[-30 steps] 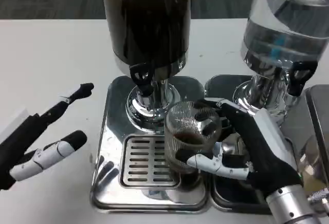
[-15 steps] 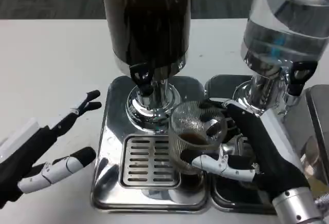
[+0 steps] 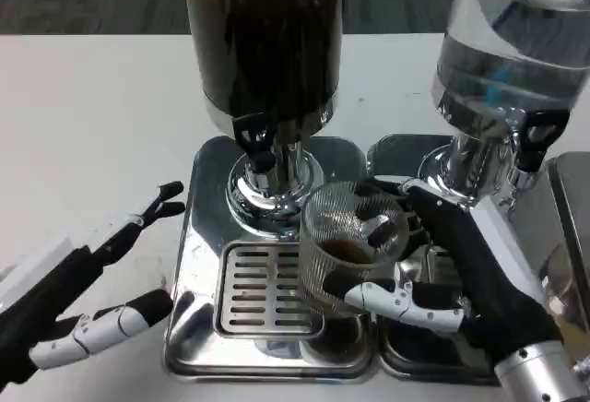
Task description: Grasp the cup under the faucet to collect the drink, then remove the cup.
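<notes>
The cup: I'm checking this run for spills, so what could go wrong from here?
The cup holds dark drink and is gripped by the right hand from the side, so a tilt while pulling away might slosh it out. It sits near the dark dispenser's faucet; lifting could knock the tap. The left hand hovers open beside the drip tray and could bump it.
</notes>
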Robot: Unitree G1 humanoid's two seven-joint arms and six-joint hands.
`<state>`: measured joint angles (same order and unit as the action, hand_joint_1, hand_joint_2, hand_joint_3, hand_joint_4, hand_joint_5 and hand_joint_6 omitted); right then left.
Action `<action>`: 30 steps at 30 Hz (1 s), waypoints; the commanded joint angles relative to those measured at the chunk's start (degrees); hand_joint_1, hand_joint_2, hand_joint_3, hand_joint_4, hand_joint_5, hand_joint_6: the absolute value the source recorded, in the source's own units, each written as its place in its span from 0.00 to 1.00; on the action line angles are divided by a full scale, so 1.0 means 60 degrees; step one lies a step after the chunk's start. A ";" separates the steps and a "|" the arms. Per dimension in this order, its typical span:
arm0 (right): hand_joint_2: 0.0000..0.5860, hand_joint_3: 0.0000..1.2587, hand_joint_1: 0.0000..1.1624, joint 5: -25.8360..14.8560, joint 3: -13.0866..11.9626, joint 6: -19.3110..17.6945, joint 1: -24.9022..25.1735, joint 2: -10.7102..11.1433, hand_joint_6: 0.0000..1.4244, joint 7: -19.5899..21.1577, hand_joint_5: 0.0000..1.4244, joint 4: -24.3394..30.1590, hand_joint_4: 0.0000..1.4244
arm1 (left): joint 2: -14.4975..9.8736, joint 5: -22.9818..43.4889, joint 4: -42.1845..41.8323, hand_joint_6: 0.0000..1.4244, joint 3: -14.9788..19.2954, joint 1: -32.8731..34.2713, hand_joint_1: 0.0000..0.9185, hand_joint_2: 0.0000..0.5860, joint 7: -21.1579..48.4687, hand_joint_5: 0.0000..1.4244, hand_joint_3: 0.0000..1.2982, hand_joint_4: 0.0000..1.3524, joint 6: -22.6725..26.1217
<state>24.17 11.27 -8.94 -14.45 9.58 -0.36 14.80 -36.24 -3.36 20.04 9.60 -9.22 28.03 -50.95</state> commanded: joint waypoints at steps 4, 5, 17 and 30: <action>0.42 0.37 0.62 -0.0404 -0.0085 -0.0013 -0.0267 0.0006 0.46 -0.0210 0.43 0.0835 0.37 | -0.0261 0.0012 -0.0385 0.01 0.0106 -0.0495 0.00 0.21 -0.0167 0.00 0.00 0.00 -0.0165; 0.42 0.37 0.62 -0.0412 -0.0087 -0.0004 -0.0315 0.0005 0.46 -0.0231 0.43 0.0902 0.37 | -0.0262 0.0038 -0.0450 0.01 0.0122 -0.0552 0.00 0.21 -0.0179 0.00 0.00 0.00 -0.0154; 0.42 0.38 0.62 -0.0701 -0.0130 0.0088 -0.0877 0.0113 0.47 -0.0689 0.44 0.1493 0.38 | -0.0247 0.0153 -0.0953 0.01 0.0167 -0.0936 0.00 0.20 -0.0262 0.00 0.00 0.00 -0.0011; 0.43 0.38 0.61 -0.0898 -0.0075 0.0082 -0.1179 0.0259 0.48 -0.0975 0.45 0.1724 0.38 | -0.0190 0.0266 -0.1350 0.01 0.0166 -0.1400 0.00 0.19 -0.0250 0.00 0.00 0.00 0.0007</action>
<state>20.35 10.88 -7.80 -21.33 11.28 -6.02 23.07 -37.23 -2.53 12.79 10.20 -16.55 27.22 -51.18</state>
